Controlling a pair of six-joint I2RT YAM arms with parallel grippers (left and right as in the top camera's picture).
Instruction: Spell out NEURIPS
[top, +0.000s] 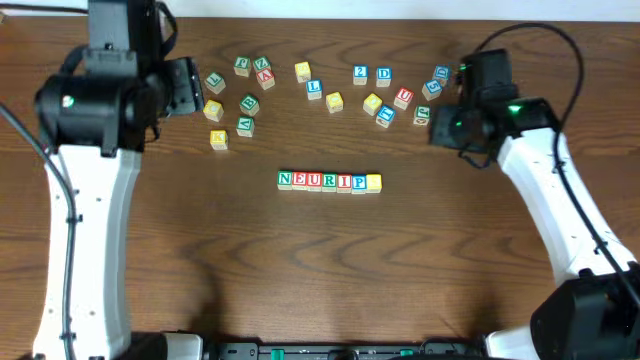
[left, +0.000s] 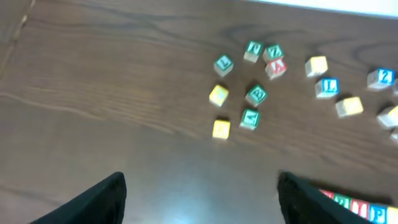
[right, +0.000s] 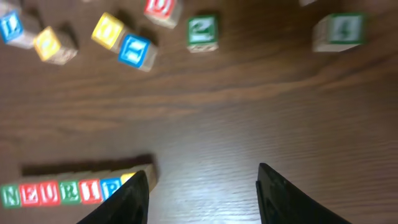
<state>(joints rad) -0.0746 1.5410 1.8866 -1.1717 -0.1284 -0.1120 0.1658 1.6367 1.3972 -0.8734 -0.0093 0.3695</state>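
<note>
- the neurips row (top: 330, 182) lies mid-worktop (top: 300, 270), its cubes touching side by side: n, e, u, r, i, p, then a yellow-topped cube (top: 374, 182) at the right end.
- the left gripper (left: 202, 202) hangs over the worktop at the far left, jaws spread wide and holding nothing.
- the right gripper (right: 202, 196) hangs at the far right, jaws also wide and empty; in its wrist view the row's end sits beside one finger (right: 127, 199).
- loose cubes (top: 314, 88) lie scattered in an arc behind the row, well apart from it.
</note>
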